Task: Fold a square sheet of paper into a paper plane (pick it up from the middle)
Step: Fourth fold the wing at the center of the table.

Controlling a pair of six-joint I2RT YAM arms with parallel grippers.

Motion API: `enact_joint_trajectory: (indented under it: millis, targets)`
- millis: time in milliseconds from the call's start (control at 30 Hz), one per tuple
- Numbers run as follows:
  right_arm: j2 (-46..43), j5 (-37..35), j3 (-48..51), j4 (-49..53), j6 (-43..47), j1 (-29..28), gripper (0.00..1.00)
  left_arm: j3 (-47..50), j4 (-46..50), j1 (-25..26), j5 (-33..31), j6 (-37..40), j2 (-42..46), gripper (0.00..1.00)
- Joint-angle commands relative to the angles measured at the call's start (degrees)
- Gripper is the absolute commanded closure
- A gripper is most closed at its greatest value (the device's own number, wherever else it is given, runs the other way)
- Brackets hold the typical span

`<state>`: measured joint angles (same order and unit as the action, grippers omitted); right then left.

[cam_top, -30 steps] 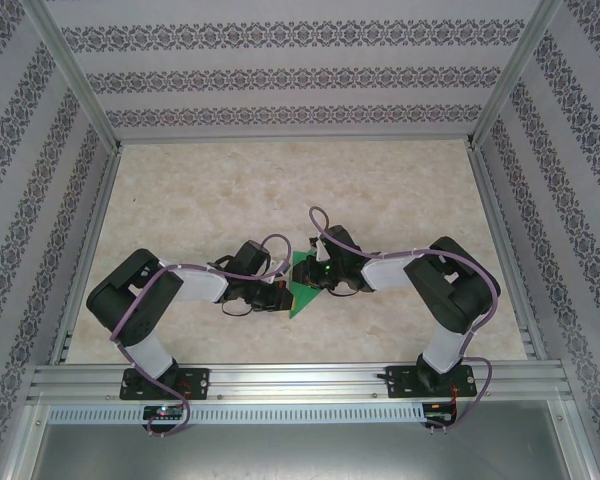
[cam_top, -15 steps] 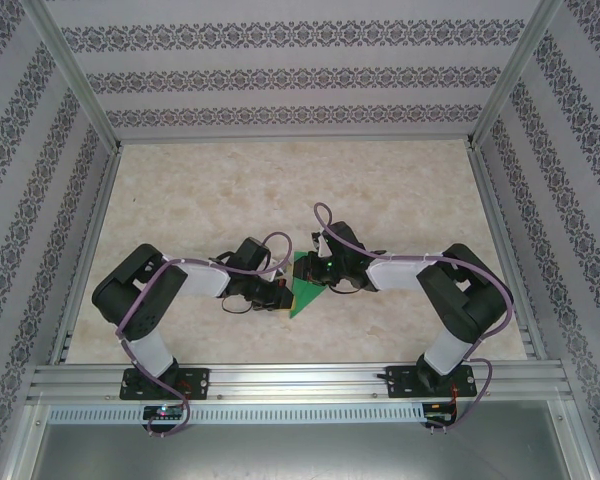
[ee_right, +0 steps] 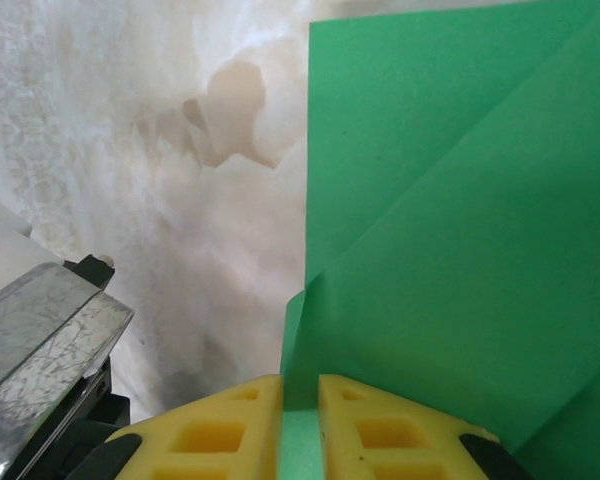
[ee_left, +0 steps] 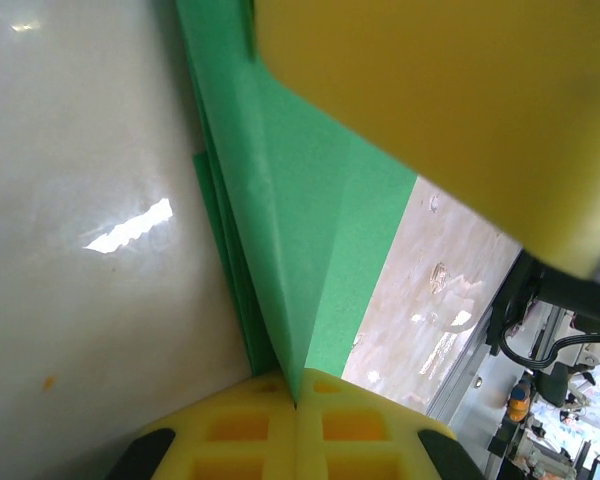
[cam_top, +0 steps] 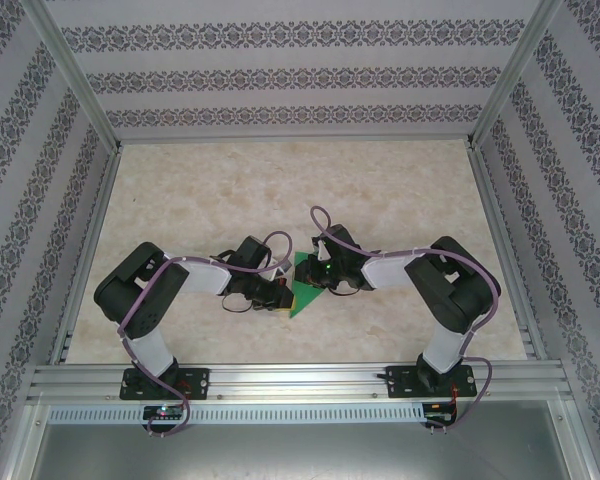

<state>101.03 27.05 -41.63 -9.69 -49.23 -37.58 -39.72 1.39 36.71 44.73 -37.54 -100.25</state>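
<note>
Marble table, left end effector pinching green paper

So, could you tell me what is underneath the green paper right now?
Around the folded green paper the pale marbled table shows, so it seems to rest on that. The left gripper pinches its edge and the right gripper is part open at it; the tabletop directly beneath is covered.

Bright, even overhead light, soft shadows. A white glare patch shines on the glossy tabletop in the left wrist view (yellow pincer pad close up, blurred). Overhead picture sharp.
</note>
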Motion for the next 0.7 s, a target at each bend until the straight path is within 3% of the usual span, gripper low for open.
enact_joint_trajectory:
  millis: [0,333,500,667]
  targets:
    - [1.5,-3.4,-0.1,2.4,0.9,0.4,0.83,0.2,2.1,0.9,-3.8,3.0,-4.3,0.96]
    - [1.5,-5.8,1.4,3.6,1.4,0.0,0.85,0.1,3.6,0.9,-4.6,2.7,0.0,0.82]
    - [1.9,-5.6,2.2,2.0,1.1,-0.3,0.85,-0.3,6.3,0.9,-6.9,2.3,5.1,0.71]
    - [2.1,-5.6,3.0,0.6,0.9,-0.6,0.85,-0.1,8.9,0.9,-10.4,0.6,10.5,0.66]
